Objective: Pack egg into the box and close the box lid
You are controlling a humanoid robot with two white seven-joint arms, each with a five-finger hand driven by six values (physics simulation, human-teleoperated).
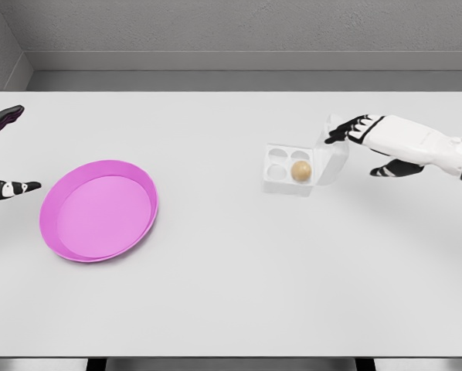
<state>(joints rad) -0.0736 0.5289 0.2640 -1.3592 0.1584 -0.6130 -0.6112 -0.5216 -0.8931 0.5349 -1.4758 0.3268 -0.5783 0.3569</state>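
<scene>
Behind box (297, 166) lid — right hand (370, 143) open.

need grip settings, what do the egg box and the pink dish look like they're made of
Egg box: seems thin, rigid white plastic, matte, with moulded round cups and a raised lid; as a render, foam or pulp can't be ruled out. Pink dish: looks like smooth hard plastic, uniform magenta, faint sheen on its thin rim.
</scene>
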